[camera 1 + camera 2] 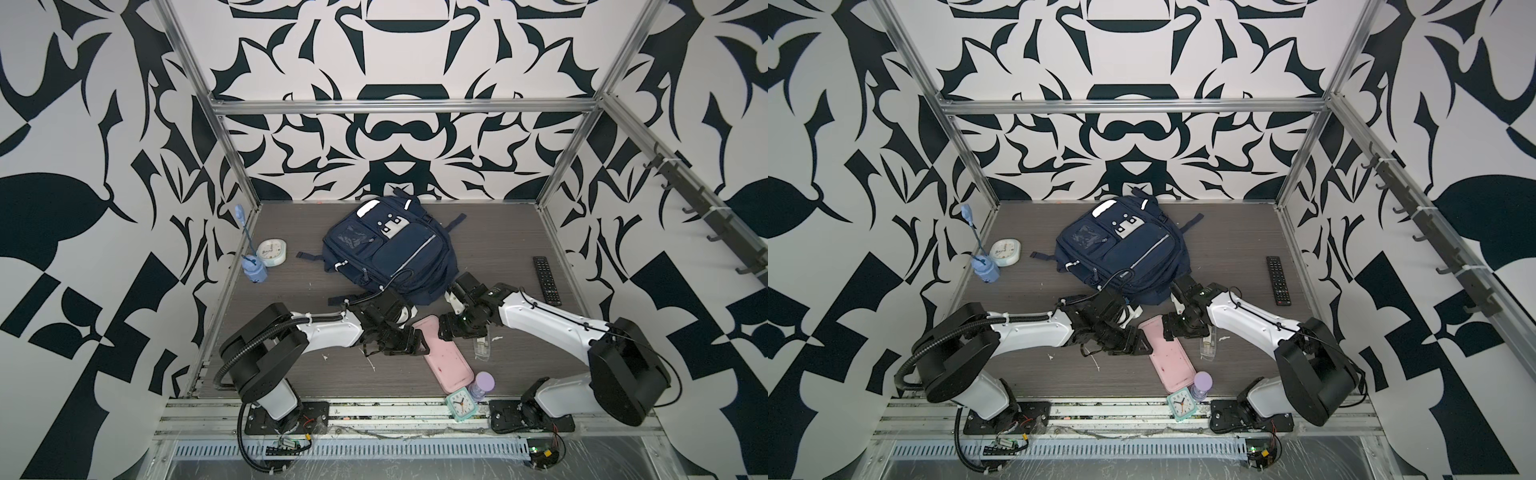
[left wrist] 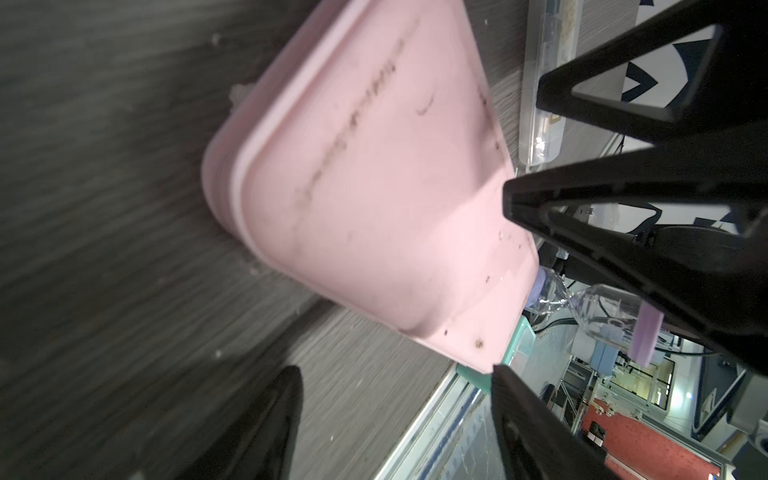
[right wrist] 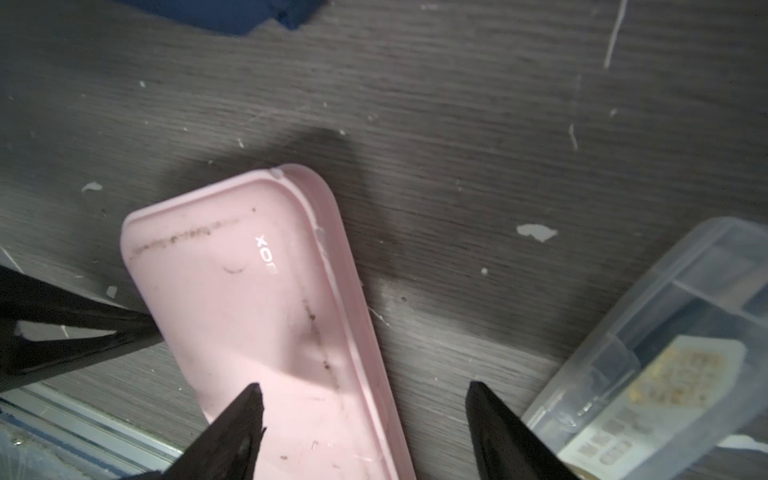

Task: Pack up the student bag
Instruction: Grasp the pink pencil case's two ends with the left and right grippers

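In both top views, judged a pickup of the pink case for packing: left gripper and right gripper low at opposite long sides of it, fingers of each apart, nothing clamped. Better to close only one pair across the short width near the middle, keep the other clear, and lift level to avoid sweeping the far end into the bottle and mint clock just beside it. Well beyond both sets of fingertips, the student bag, flat on the table, front face up: navy fabric, silver strips, a white-grey buckled flap, a clear window pocket, dark straps trailing sideways; main opening not made out, so worth finding before carrying anything over. In the left wrist view, fingers spread wide, the case ahead of the tips and not between them, one tip just beside its near corner, contact impossible to confirm; advisable to push further on before closing, minding the right gripper's black fingers at the opposite edge. No bag here. In the right wrist view, fingers likewise apart, one tip over the pink lid, the other over bare table past the long edge, with a clear box just outside that outer tip; wiser to shift sideways until straddling the full width, or risk pinching lid only. Far ahead of the tips, a navy sliver of the bag.
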